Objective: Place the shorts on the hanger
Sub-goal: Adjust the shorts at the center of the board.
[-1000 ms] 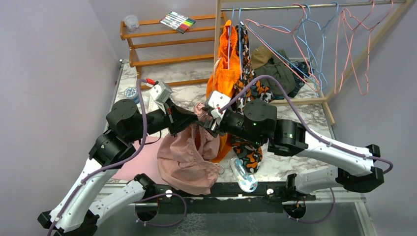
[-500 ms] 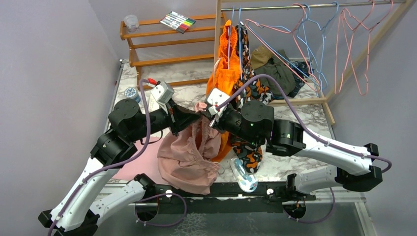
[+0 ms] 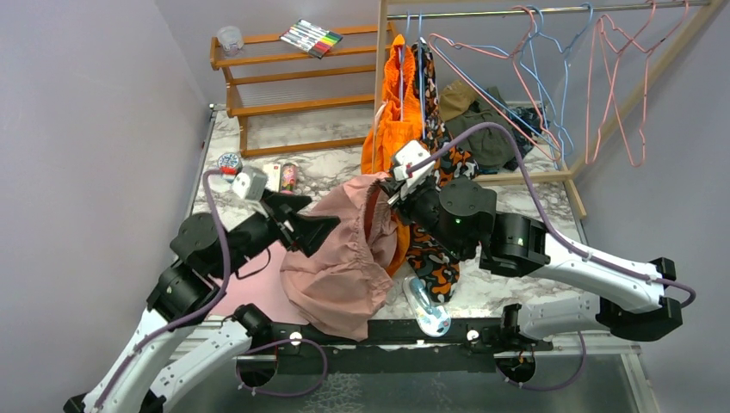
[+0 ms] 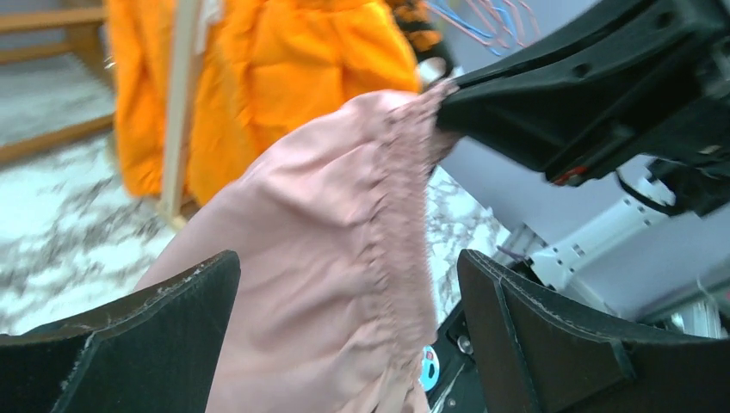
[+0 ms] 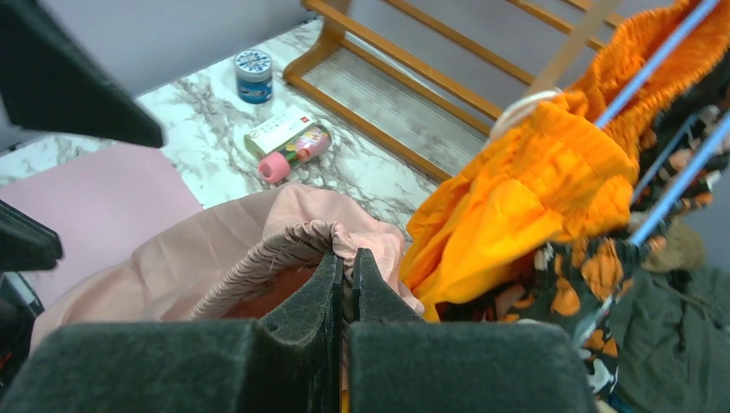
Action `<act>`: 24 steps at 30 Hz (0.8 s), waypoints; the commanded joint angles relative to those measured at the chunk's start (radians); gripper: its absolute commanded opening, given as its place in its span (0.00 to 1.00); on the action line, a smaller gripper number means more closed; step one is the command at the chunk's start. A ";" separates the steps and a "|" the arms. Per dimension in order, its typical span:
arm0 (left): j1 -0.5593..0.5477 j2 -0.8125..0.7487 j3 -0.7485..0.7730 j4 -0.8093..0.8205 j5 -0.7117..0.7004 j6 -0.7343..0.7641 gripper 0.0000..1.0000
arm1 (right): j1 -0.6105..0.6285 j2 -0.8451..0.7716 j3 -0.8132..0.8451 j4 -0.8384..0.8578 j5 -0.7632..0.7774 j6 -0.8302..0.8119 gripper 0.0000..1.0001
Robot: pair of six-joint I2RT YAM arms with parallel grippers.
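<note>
The shorts (image 3: 340, 262) hang in mid-air over the near middle of the table (image 3: 516, 297), waistband opening facing right. The right gripper (image 5: 346, 258) has its fingers pinched tight on the gathered waistband at the top. The left gripper (image 3: 312, 232) sits at the shorts' left edge, fingers spread wide with the pink cloth beyond their tips, unclamped. Just behind hangs an orange garment (image 3: 392, 129). Pink wire hangers (image 3: 592, 86) hang on the rail at the far right, well apart.

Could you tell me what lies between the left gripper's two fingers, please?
Nothing: the shorts' pink fabric and gathered waistband are beyond the tips of the left gripper's open fingers, as the left wrist view shows.
</note>
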 commanded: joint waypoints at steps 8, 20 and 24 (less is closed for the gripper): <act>0.000 -0.363 -0.353 0.083 -0.130 -0.341 0.86 | -0.001 -0.072 -0.096 0.161 0.229 0.238 0.01; 0.000 -0.076 -0.262 0.050 0.052 -0.203 0.88 | -0.005 0.025 -0.076 0.240 0.227 0.263 0.01; 0.000 -0.056 -0.265 0.029 0.033 -0.174 0.91 | -0.007 0.053 -0.074 0.244 0.216 0.263 0.01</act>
